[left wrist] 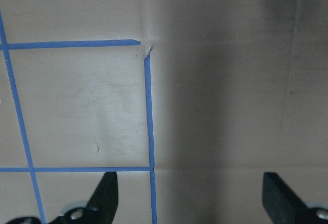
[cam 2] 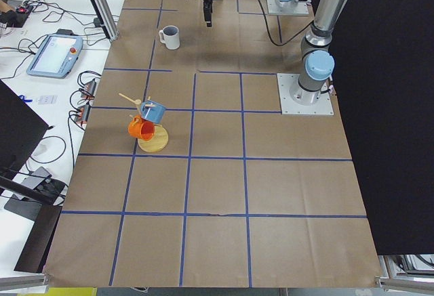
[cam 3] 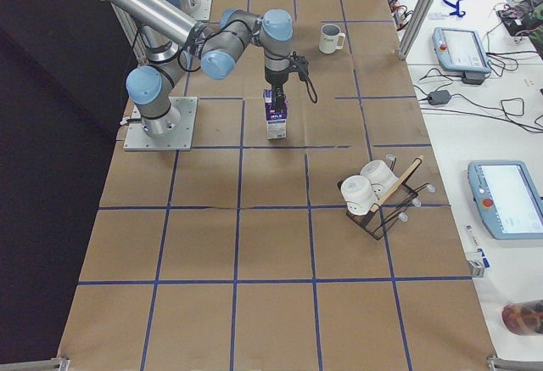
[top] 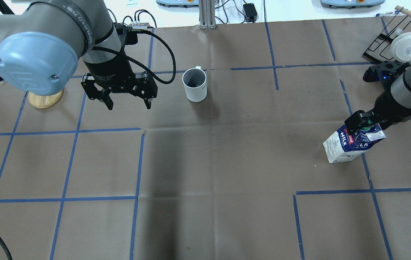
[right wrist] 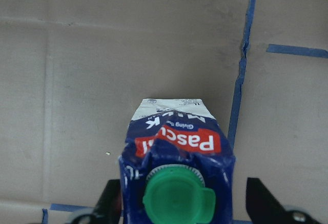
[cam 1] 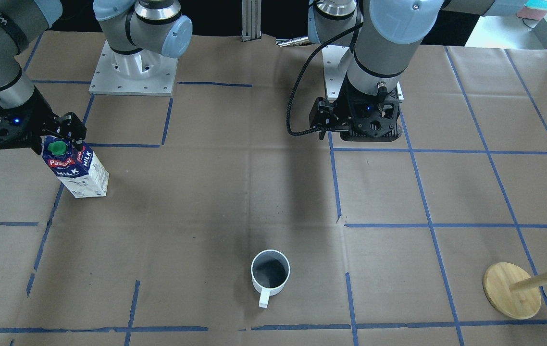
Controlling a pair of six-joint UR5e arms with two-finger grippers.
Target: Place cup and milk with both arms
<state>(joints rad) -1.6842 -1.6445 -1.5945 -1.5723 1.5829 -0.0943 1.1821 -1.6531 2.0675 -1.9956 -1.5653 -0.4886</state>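
Note:
The milk (cam 1: 79,170) stands upright on the brown paper-covered table, blue top with green cap, also in the overhead view (top: 346,144) and the right wrist view (right wrist: 177,142). My right gripper (top: 366,124) is open, its fingers on either side of the carton's top (right wrist: 179,203); the far finger stands clear of it. The cup (top: 195,85), white with a dark inside, stands upright alone (cam 1: 270,276). My left gripper (top: 129,107) is open and empty, hovering above bare table beside the cup, apart from it (left wrist: 188,198).
A wooden mug tree (cam 1: 511,290) with a blue and an orange mug stands near the left arm's side (cam 2: 152,140). A black wire rack with white cups (top: 400,47) sits beyond the right arm. Blue tape lines grid the table.

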